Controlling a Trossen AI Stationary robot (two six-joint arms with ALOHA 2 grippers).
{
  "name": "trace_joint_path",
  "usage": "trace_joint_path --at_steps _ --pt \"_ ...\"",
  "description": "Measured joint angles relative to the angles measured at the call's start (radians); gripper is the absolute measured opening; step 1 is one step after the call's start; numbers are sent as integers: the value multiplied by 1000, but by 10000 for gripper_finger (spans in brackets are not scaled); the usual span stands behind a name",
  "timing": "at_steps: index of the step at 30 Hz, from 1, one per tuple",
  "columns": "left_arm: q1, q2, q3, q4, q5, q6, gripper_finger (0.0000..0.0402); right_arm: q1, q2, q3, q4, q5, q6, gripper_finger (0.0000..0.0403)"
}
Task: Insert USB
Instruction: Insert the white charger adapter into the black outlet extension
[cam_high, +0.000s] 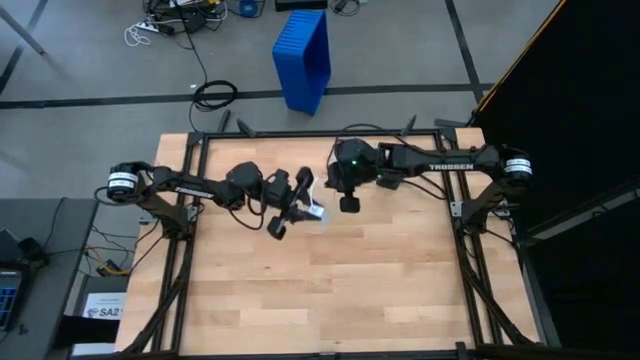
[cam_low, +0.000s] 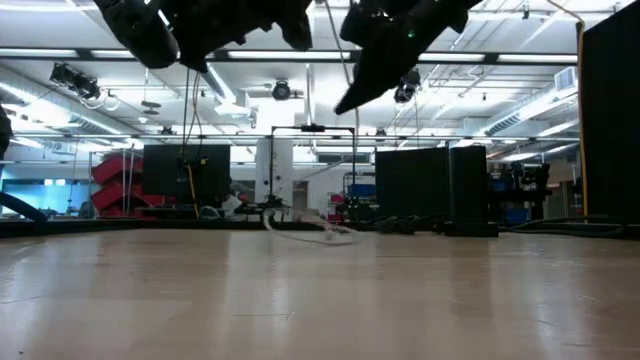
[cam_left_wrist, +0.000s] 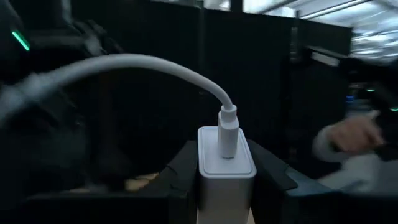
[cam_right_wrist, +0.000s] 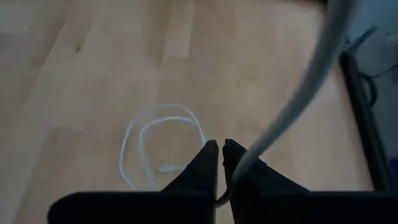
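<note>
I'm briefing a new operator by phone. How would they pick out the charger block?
Above the wooden table, find the left tool. Between its fingers sits the boxy white charger block. Unlike the loose cable loop lying on the table, it is held aloft with a white cable plugged into its end.

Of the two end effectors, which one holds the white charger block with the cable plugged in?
The left end effector: its fingers clamp the white charger block; the right end effector holds only cable.
</note>
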Motion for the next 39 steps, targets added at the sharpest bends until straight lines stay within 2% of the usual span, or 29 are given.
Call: trace_joint_path --at_steps 4,7,10,15,18,22,26,30,33,39 --pt "11 -14 0 4 -93 48 74 -5 -55 0 -100 63 0 20" --pt "14 -18 0 67 -99 50 74 -5 -95 0 -115 62 13 34" --pt "14 -19 0 111 -75 50 74 -3 -117 0 -96 78 12 47" --pt "-1 -15 0 210 -3 31 74 -27 -129 0 56 134 -25 49" --pt "-17 -13 0 273 15 28 74 -58 -108 1 155 118 -12 46" --pt "-34 -14 0 377 0 25 74 -84 -21 -1 129 26 29 50" --pt "-34 -13 -20 423 -99 52 74 -71 52 -1 77 12 31 54" --pt "-32 -13 -91 510 -274 144 74 -38 72 -2 22 10 31 64" --pt "-30 -24 -147 501 -395 213 74 -4 56 -2 -5 10 35 73" --pt "-20 -47 -218 500 -504 243 74 46 6 -2 -17 11 47 88"
